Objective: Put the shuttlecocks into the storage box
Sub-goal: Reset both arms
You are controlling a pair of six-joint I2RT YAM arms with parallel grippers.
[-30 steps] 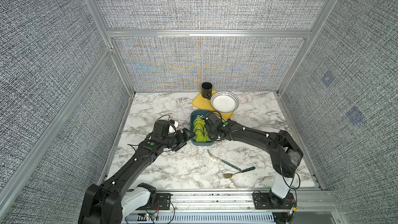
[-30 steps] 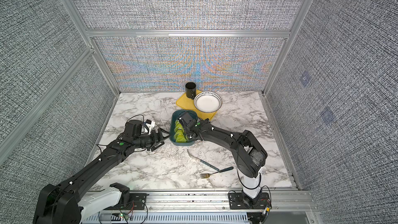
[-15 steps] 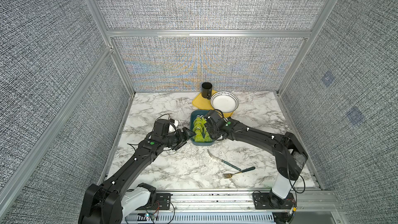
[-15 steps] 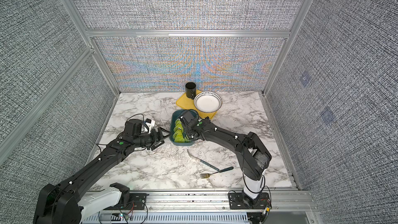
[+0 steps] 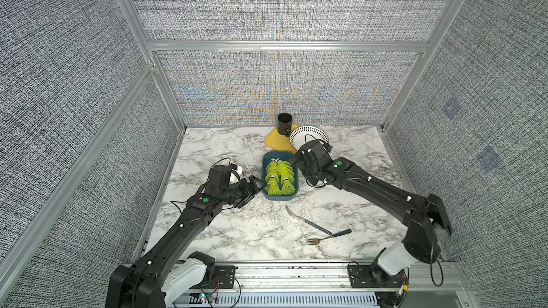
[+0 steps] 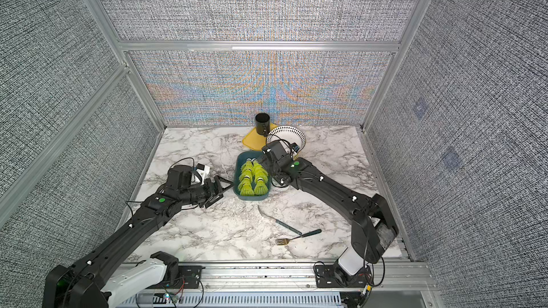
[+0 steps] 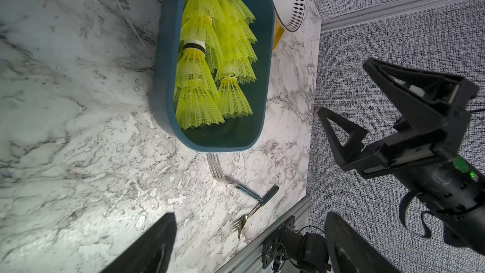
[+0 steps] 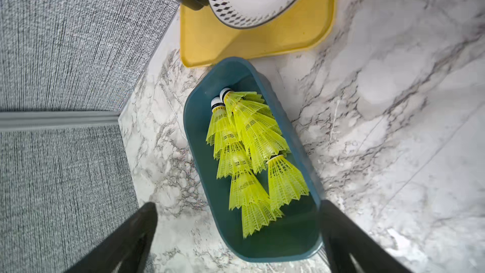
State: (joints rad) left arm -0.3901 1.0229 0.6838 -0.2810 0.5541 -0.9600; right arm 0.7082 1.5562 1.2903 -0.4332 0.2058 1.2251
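- The marble counter (image 5: pixel 237 232) fills the lower middle of both top views and carries everything else.
- The left arm (image 5: pixel 184 226) reaches up from the lower left of the frame. Its hand (image 6: pixel 224 191) sits just left of the storage box, clear of its wall. The fingers are spread wide with nothing between them.
- The right arm (image 5: pixel 379 194) comes in from the lower right. Its hand (image 7: pixel 343 86) hovers by the box's right rim, released and empty, as the right wrist view (image 8: pixel 237 204) also shows.
- The storage box (image 5: pixel 280 198), a dark teal tub, lies at the centre of the frame with its long side running toward the back wall.
- A yellow tray (image 5: pixel 275 143) sits just beyond the box's far end, right of centre.
- A white bowl (image 5: pixel 308 134) with a black-patterned rim rests on the tray's right part.
- The shuttlecocks (image 5: pixel 280 177) all lie inside the box. They are nested in two rows, with the white tips toward the back wall.
- A black cup (image 5: pixel 284 124) stands upright at the tray's back corner.
- A silver fork (image 5: pixel 308 220) and a gold fork (image 5: pixel 329 237) lie close together below and right of the box.
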